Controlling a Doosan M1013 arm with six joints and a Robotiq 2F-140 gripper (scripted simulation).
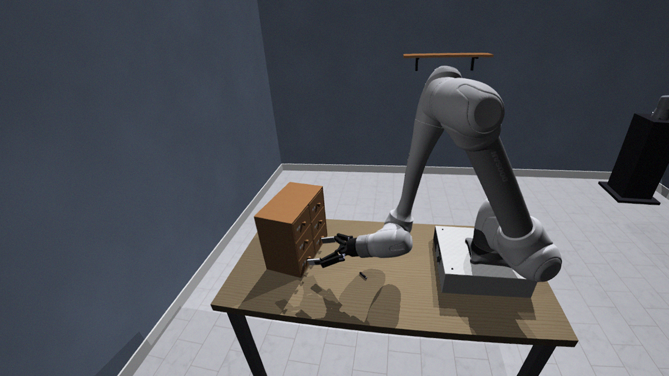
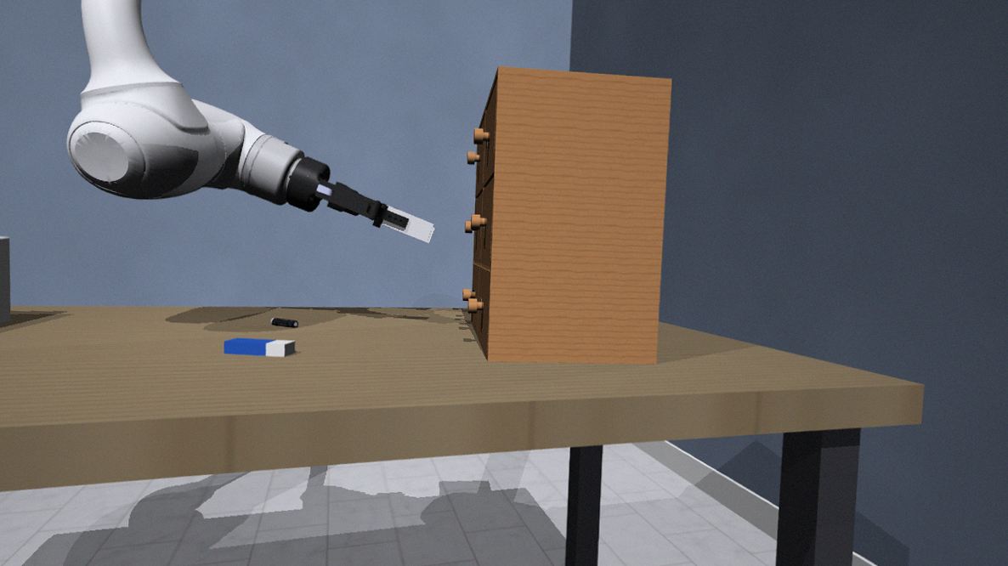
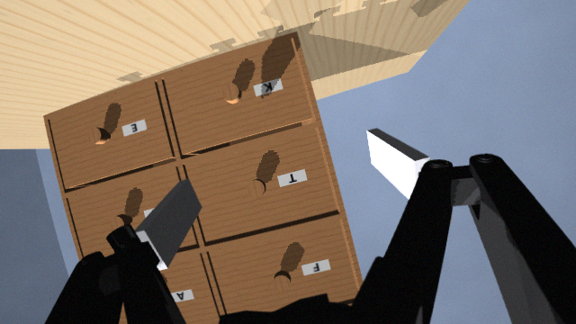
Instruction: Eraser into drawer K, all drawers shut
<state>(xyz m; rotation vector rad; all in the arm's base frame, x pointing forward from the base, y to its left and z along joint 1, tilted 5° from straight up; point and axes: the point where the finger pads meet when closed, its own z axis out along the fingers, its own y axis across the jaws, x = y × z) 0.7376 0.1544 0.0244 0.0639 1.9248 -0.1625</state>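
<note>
Dark blue-grey walls and a pale tiled floor surround your wooden table [image 1: 481, 326]. On it you have the small chest [image 1: 283, 223] near one end and the grey block [image 1: 479, 281] that carries the arm [image 1: 500, 181] at the other.

Your gripper [image 1: 324, 250] hangs in the air just in front of the chest's drawer fronts, tilted a little downward and not touching them. Its jaws are spread wide with nothing between them; in the wrist view one pale fingertip [image 3: 393, 162] stands off to the side of the chest and the other crosses the front of a middle drawer.

Look at the wrist view and you see six drawers in two columns. It shows them upside down, so the drawer marked K [image 3: 234, 103] is in the bottom row next to the tabletop, beside E. All drawers appear pushed in.

Your eraser [image 2: 260, 346], blue with a white end, lies flat on the table, well apart from the chest and below the arm's wrist. A small dark cylinder [image 2: 284, 322] lies near it.
</note>
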